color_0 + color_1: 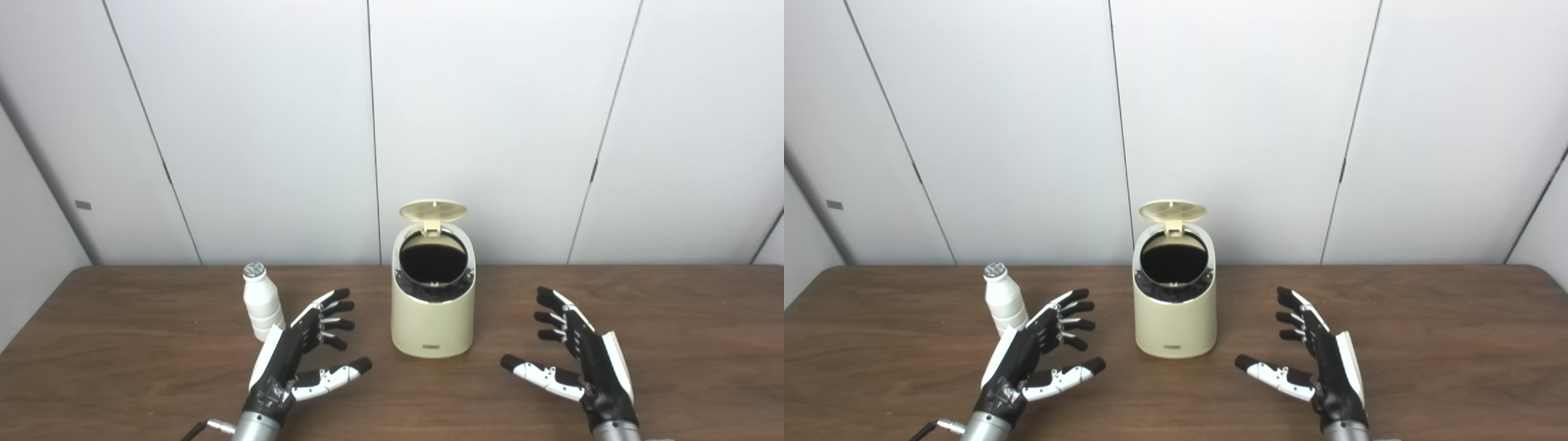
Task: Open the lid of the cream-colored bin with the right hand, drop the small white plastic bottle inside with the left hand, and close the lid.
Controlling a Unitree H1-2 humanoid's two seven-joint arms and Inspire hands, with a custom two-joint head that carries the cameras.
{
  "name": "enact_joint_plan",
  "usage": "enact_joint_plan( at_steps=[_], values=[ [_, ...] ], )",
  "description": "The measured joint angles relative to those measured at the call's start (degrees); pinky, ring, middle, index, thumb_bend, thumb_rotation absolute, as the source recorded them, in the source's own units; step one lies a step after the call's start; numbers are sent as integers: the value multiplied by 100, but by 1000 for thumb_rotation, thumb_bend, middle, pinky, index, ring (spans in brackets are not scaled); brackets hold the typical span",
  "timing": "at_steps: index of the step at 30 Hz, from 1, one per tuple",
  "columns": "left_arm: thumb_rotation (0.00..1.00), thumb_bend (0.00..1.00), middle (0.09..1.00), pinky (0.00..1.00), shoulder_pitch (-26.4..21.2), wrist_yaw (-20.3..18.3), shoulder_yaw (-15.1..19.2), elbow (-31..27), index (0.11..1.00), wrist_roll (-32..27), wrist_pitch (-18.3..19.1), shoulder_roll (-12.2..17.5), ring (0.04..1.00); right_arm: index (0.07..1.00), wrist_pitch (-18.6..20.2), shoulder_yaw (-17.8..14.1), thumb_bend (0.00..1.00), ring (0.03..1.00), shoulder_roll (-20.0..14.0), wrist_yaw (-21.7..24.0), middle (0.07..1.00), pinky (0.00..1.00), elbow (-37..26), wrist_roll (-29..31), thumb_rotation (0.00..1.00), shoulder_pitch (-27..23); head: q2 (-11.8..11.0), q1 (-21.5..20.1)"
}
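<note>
The bin (433, 318) stands in the middle of the desk (704, 318). Its lid (433, 211) is up, tipped back at 12 o'clock, and the dark hole at the top shows. So the lid step looks done.

The bottle (263, 309) stands upright at 9 o'clock from the bin, well apart from it. It is not yet in the bin.

The left hand (303, 349) is wide open and holds nothing. It sits just beside the bottle, at about 4 o'clock from it. The right hand (572, 355) is wide open too and holds nothing. It waits at 4 o'clock from the bin.

The bottle step seems next. The left hand needs to go to 10 o'clock, wrap the bottle, lift it over the hole and let go. Then the lid must be shut.
</note>
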Motion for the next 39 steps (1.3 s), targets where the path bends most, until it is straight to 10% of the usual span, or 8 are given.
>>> enact_joint_plan(
  at_steps=[13,22,39],
  values=[
    [121,695,813,580,0,0,0,3,860,-6,-17,-2,710,837,5,1,774,786,-34,0,845,680,-31,-56,194,52,35,44],
    [86,702,695,474,192,115,18,-322,797,302,71,-17,588,853,7,-67,728,810,-56,32,859,721,-5,182,78,53,-167,1326],
    [0,633,790,547,576,1810,1020,-395,816,1098,-394,-284,728,860,283,-190,685,822,-203,256,867,730,-456,576,0,93,-334,1933]
  ],
)
